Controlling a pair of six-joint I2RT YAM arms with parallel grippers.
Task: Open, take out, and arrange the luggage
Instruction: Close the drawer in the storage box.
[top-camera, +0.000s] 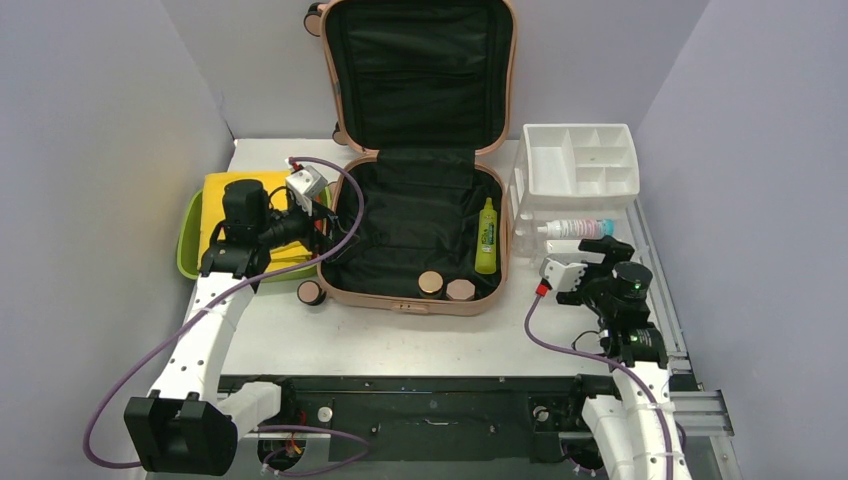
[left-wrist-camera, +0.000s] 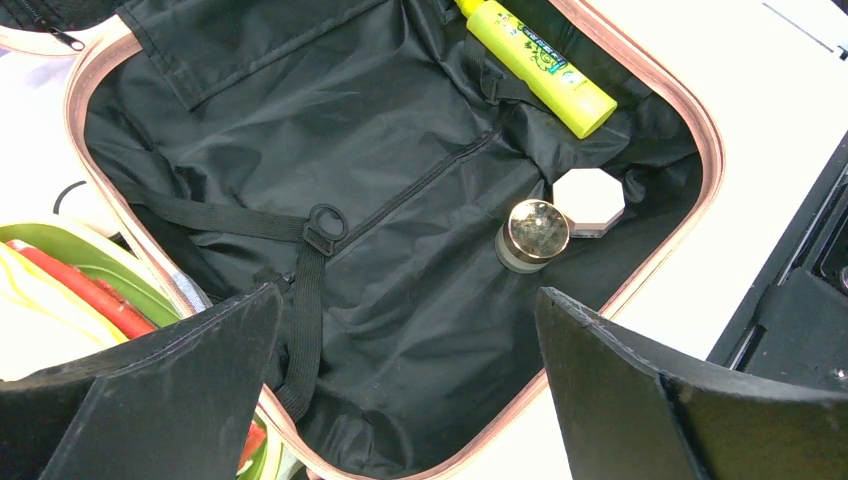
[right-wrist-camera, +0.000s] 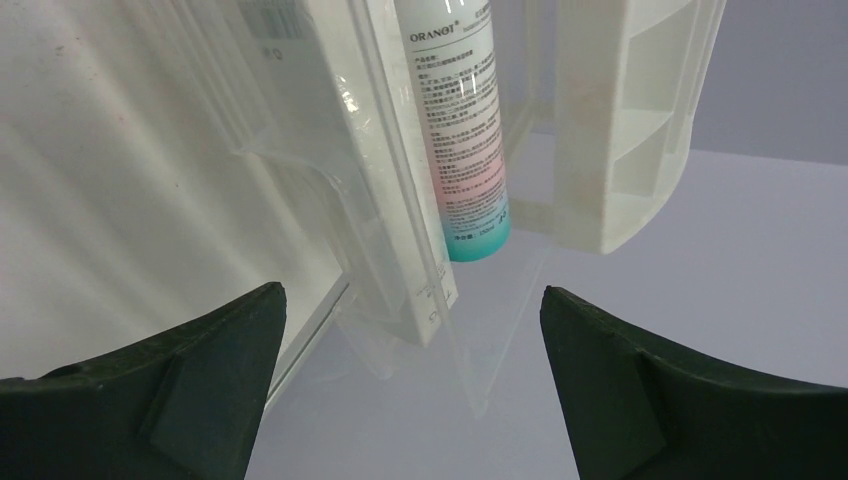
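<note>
**Both jaws wide, nothing gripped; luggage open mid-table**

Left gripper (left-wrist-camera: 408, 300): jaws spread wide with nothing between them. It hangs over the left rim of the luggage (top-camera: 400, 302) and looks down into the lower half. Right gripper (right-wrist-camera: 410, 292): jaws just as wide, also holding nothing. It points at a clear plastic holder (right-wrist-camera: 380, 200) with a pink-to-teal bottle (right-wrist-camera: 465, 130) just behind it.

The luggage sits in the middle of the table (top-camera: 400, 345). The lid stands up against the back wall and the lower shell lies flat. It's a salmon-pink hard shell with rounded corners and a wrinkled black fabric lining.

In the lower shell I see:
- lime-green bottle (left-wrist-camera: 535, 62), lying along the right side
- gold-lidded round jar (left-wrist-camera: 535, 232), touching an octagonal pale-lidded jar (left-wrist-camera: 588, 200), both by the front wall
- black strap with a ring buckle (left-wrist-camera: 325, 225), lying loose across the lining

In the left arm's way is the shell rim directly under its fingers. A purple cable (top-camera: 350, 215) drapes over that same corner. A third round jar (top-camera: 311, 292) sits on the table just outside the front-left corner.

To the left is a lime-green tub (top-camera: 188, 235) holding something yellow (top-camera: 225, 195), partly covered by the arm. To the right, a white compartmented organizer (top-camera: 580, 160) sits at the back, and the pink-to-teal bottle lies on its side between it and the right gripper.

The table is flat and white, with a black rail along the near edge. The walls (top-camera: 90, 150) on three sides are plain grey-lavender.
</note>
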